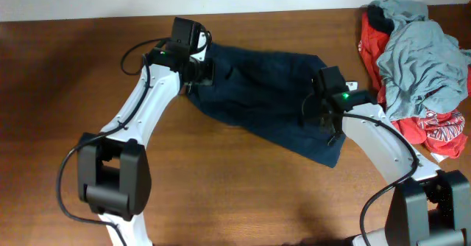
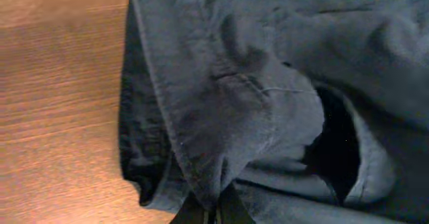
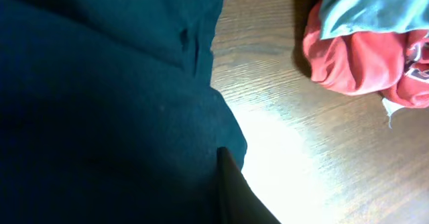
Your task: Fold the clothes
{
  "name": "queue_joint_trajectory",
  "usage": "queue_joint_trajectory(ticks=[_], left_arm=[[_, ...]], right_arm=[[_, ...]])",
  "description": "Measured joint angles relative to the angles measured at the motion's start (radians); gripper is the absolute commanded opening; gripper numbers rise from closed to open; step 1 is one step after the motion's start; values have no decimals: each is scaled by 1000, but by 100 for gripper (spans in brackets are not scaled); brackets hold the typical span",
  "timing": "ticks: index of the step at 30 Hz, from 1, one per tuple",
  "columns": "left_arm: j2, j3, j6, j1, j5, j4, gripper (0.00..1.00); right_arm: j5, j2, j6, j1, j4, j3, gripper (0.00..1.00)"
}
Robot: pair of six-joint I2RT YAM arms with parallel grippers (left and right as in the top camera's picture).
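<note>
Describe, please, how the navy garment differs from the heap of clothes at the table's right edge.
The navy garment is held spread out above the table; the heap of clothes is bunched up. The garment is one dark piece; the heap mixes red and grey. The left gripper pinches the garment; nothing grips the heap. Both are unfolded, but only the heap rests on the wooden table.

pants (image 1: 257,91) held up above table (image 1: 66,76) | left gripper (image 1: 199,73) on pants' left end | right gripper (image 1: 324,117) on pants' right edge | clothes pile (image 1: 419,62) right of pants, apart
</note>
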Motion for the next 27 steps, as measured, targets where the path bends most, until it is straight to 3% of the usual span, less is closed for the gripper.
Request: queue_joint_trajectory(ticks=[19, 27], left_arm=[[93, 0, 5, 136, 92, -30, 0], [93, 0, 5, 137, 137, -19, 1]], right_arm=[[-254, -98, -139, 22, -92, 0, 4], [-131, -98, -100, 22, -63, 1, 4]])
